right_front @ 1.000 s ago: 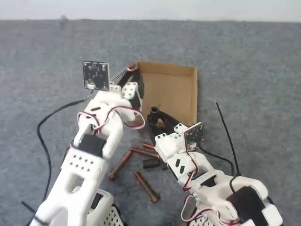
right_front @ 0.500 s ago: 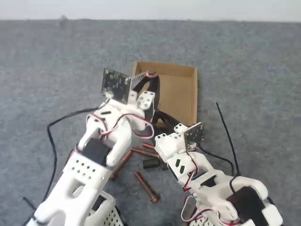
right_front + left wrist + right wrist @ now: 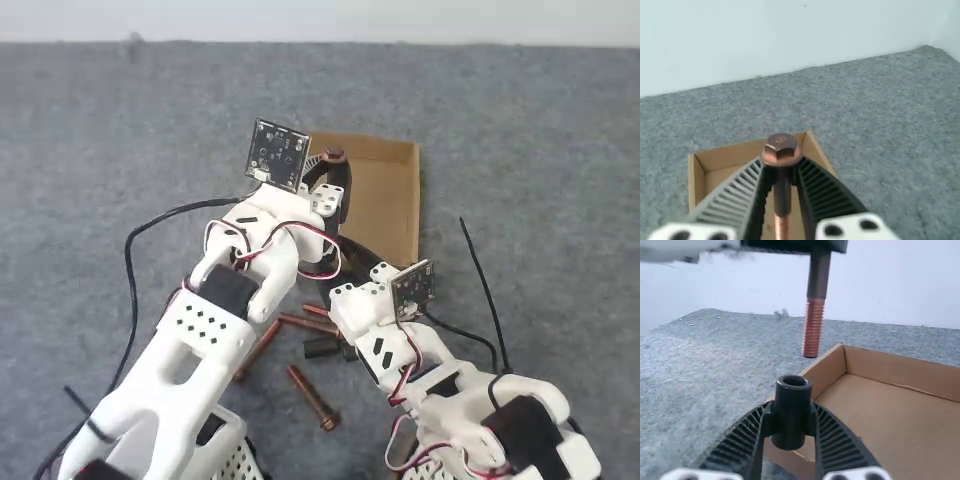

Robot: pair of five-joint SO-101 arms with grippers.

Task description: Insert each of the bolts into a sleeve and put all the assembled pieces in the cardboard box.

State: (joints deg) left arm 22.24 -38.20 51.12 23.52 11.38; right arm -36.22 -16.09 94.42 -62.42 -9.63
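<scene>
bolt (image 3: 781, 148), stiff, smooth metal likely to slip, is pinched just under its hex head by the left pincer (image 3: 781, 167), hanging thread-down over the box (image 3: 400, 215) at upper centre of the high view, just above the rigid sleeve (image 3: 791, 390) pinched upright in the right pincer (image 3: 790, 417).

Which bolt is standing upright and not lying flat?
The bolt in the left end effector: it hangs head up, while the other bolts lie flat on the carpet.
</scene>
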